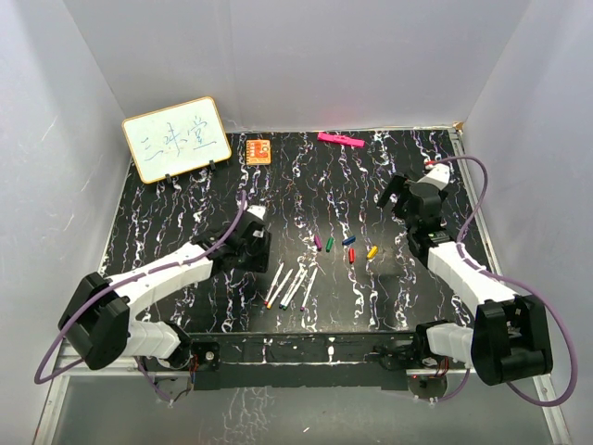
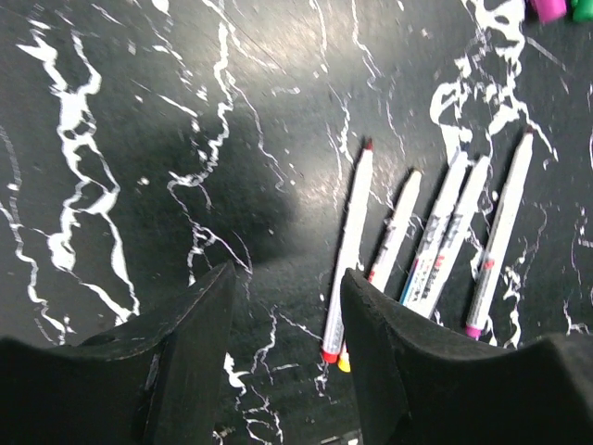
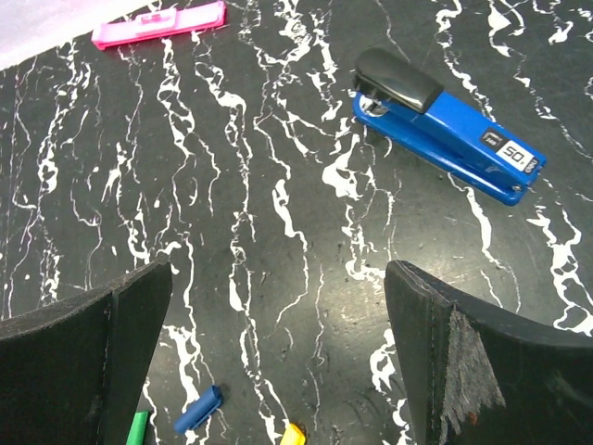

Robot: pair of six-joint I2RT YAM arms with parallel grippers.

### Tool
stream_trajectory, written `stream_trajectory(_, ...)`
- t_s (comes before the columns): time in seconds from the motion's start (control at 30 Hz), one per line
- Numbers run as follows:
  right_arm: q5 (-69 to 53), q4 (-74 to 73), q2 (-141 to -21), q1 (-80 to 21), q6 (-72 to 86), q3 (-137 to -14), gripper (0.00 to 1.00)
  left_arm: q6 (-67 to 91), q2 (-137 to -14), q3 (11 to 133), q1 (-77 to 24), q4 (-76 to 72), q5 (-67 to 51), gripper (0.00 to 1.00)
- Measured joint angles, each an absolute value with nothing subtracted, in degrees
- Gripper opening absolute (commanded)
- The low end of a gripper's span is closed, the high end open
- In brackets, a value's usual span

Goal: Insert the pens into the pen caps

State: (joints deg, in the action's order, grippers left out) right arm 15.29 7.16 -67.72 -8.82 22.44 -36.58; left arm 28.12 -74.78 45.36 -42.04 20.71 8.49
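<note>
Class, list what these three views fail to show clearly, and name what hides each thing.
- Left wrist view: the near ends of the middle pens are hidden behind a finger of the left gripper.
- Right wrist view: the green cap and yellow cap are cut off by the bottom edge.
- Top view: the print on the orange card is too small to read.

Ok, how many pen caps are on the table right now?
5, clustered right of the pens: purple cap, green cap, blue cap, red cap, yellow cap, left to right. None looks hidden.
</note>
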Motion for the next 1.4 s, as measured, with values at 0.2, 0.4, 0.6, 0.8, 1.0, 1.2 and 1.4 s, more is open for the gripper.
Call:
stream_trajectory(0.2, 17.04, 4.75, -68.03, -11.79, 22.2, -37.82, 0.95, 28.4, -75.02, 44.95, -44.03, 21.45, 6.57, 0.47)
stream_trajectory(0.4, 18.0, 3.22, -68.01, -12.14, 22.2, -37.82, 0.86, 28.82, -77.1, 44.99, -45.74, 22.37, 5.93, 0.47)
stream_trajectory(0.6, 18.09, 2.92, -68.01, -12.38, 22.2, -37.82, 0.84, 29.26, -80.29, 45.04, -47.81, 24.71, 6.0, 0.47)
stream_trajectory(0.8, 18.11, 2.92, -68.01, -12.45, 22.22, -37.82, 0.84, 29.61, -81.49, 46.17, -48.84, 24.86, 5.98, 0.47)
stream_trajectory(1.0, 18.09, 2.9, -68.01, -12.71, 22.24, -37.82, 0.77, 29.63, -83.99, 46.85, -49.39, 24.23, 6.02, 0.47)
stream_trajectory(1.2, 18.11, 2.87, -68.01, -12.78, 22.24, -37.82, 0.76, 29.61, -85.91, 47.0, -49.47, 24.25, 7.14, 0.47)
stream_trajectory(1.4, 18.13, 2.87, -68.01, -12.82, 22.26, -37.82, 0.75, 29.47, -86.08, 47.53, -49.5, 24.21, 7.75, 0.45)
